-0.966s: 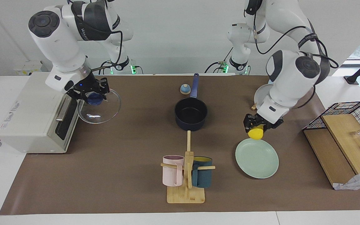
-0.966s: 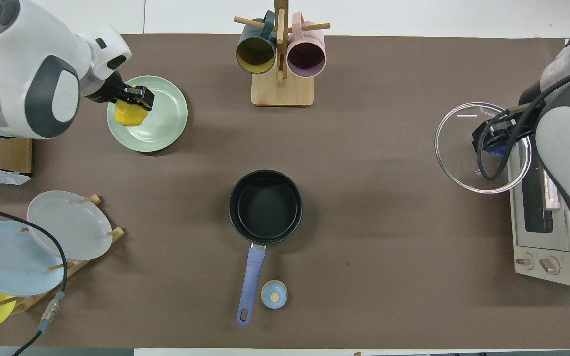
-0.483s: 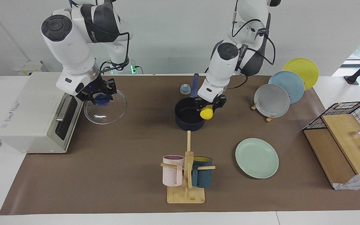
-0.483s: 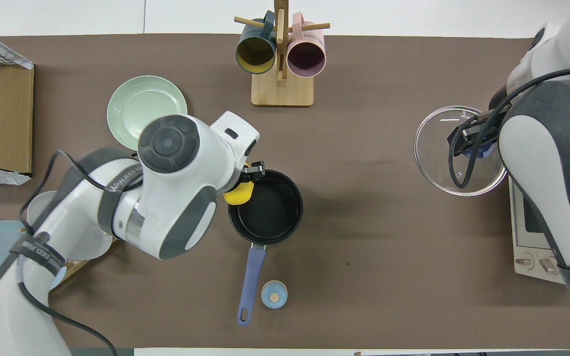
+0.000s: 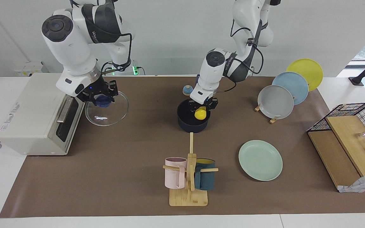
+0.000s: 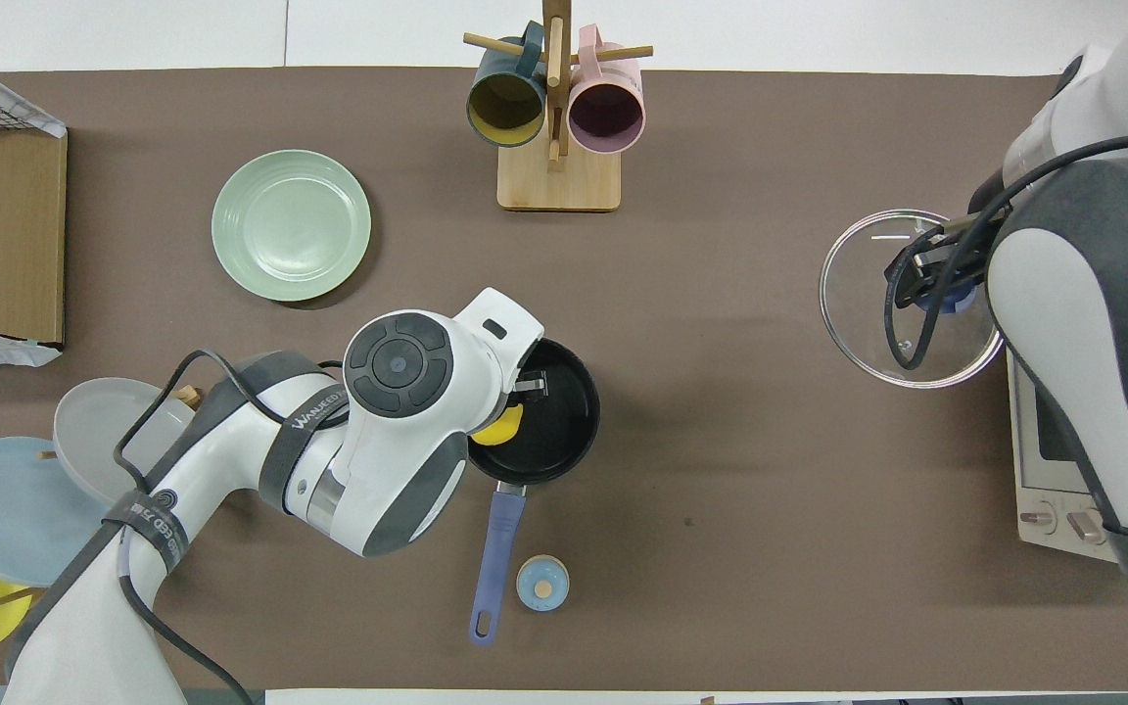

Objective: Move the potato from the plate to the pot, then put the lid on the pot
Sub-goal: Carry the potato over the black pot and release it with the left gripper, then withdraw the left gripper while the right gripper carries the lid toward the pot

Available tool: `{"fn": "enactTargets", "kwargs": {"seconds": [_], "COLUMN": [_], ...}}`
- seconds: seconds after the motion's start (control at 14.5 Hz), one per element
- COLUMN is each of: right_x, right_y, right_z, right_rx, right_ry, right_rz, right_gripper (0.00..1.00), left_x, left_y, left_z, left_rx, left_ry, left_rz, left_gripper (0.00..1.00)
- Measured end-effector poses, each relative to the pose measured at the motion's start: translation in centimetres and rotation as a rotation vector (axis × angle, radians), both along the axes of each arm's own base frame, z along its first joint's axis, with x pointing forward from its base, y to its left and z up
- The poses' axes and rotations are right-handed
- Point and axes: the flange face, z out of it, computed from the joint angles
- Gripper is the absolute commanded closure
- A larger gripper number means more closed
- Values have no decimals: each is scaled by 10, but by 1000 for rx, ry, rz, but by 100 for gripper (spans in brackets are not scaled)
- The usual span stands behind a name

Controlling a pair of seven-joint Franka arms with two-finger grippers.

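Now left pincer pinches potato inside pot; right pincer pinches lid knob.

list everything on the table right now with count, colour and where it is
potato: 1, yellow, in the pot's mouth, held
pot: 1, navy, table centre
plate: 1, mint, toward the left arm's end
lid: 1, clear glass with blue knob, raised in front of the toaster oven
toaster oven: 1, white, right arm's end
bell: 1, blue and tan, beside the pot handle
mugs: 2, pink and teal, on a wooden rack
upright plates: 3, grey, light blue, yellow
left end effector: over the pot
right end effector: on the lid knob
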Motion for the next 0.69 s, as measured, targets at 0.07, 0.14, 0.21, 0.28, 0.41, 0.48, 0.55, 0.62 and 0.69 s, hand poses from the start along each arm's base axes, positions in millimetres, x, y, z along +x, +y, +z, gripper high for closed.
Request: {"fn": "enactTargets", "kwargs": {"seconds": [0.07, 0.14, 0.21, 0.28, 0.41, 0.48, 0.55, 0.62, 0.69], "right_x": [0, 0, 1, 3, 4, 3, 2, 1, 0], "right_y": [0, 0, 1, 3, 13, 21, 28, 34, 41], "right_z": [0, -1, -1, -1, -5, -6, -6, -6, -6], "right_rx": [0, -2, -4, -2, 3, 5, 7, 14, 31], "right_ry": [1, 1, -5, -22, -35, -36, -36, -34, -31], "right_rz": [-2, -12, -30, -40, -33, -24, -16, -9, -9], "right_gripper": [100, 100, 100, 100, 100, 100, 100, 100, 100], "left_x": [-3, -8, -14, -20, -26, -28, -28, -29, -31], "left_y": [-3, -8, -13, -17, -19, -19, -19, -19, -21], "left_z": [-1, -4, -7, -11, -20, -25, -29, -34, -39], "left_rx": [1, -1, -6, -12, -13, -10, -9, -9, -9], "left_ry": [2, 1, -5, -12, -13, -10, -8, -8, -7], "left_rz": [7, 13, 20, 24, 27, 28, 33, 36, 39], "left_gripper": [100, 100, 100, 100, 100, 100, 100, 100, 100]}}
